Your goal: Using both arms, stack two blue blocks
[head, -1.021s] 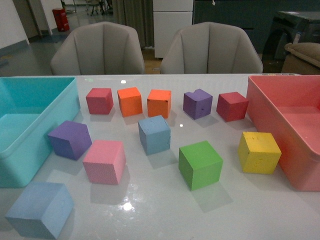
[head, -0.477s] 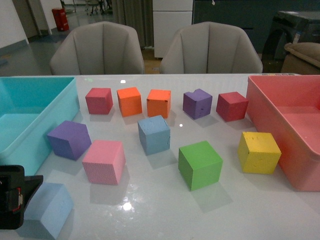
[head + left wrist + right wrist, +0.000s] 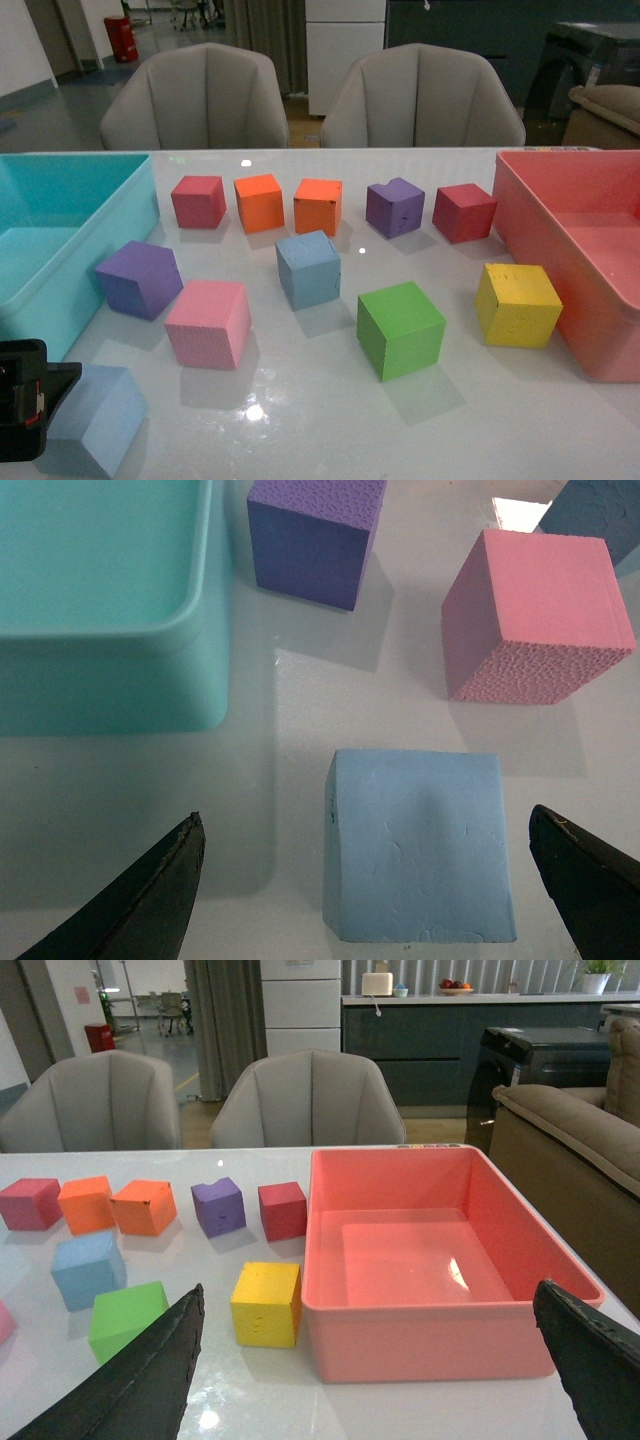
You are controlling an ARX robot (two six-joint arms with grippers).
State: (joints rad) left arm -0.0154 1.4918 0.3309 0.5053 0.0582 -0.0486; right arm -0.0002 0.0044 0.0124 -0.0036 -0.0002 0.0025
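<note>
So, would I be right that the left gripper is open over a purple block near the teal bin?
Not quite. The left gripper is open over a pale blue block near the teal bin, not a purple one. The left wrist view shows the blue block between its open jaws; the purple block lies further on, clear of the gripper.

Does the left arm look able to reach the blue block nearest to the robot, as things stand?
Probably yes. The left gripper is open, and the near blue block lies between its fingers with nothing in the way. The teal bin and the pink block stand apart from it.
</note>
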